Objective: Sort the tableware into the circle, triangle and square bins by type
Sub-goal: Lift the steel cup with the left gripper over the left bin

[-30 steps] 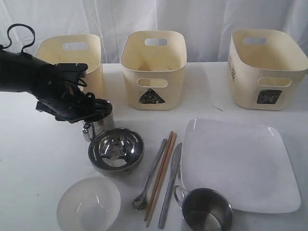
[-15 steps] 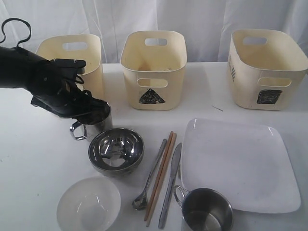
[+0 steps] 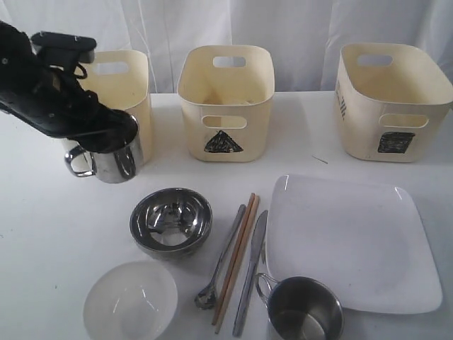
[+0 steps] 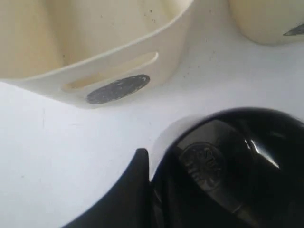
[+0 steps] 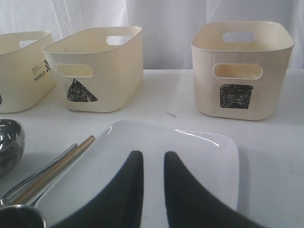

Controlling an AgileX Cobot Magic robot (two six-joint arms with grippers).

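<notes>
White curtains are hung behind a white counter [image 3: 42,234]. At the left of the exterior frame a steel mug [image 3: 113,161] is clenched at its rim by the left hand [image 3: 117,133]. It is held upright, handle toward the left edge, apparently clear of the counter. The circle bin [image 3: 134,92] is found just behind it, up-frame, with its rim higher than the mug's, so a rise and a short carry up-frame are judged necessary. The right hand [image 5: 152,159] is seen parted and empty over the square plate [image 5: 199,156].

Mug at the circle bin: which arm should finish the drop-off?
Left. The left gripper holds the mug by its rim right in front of the circle bin. The right gripper hangs empty over the plate, far from that bin.
</notes>
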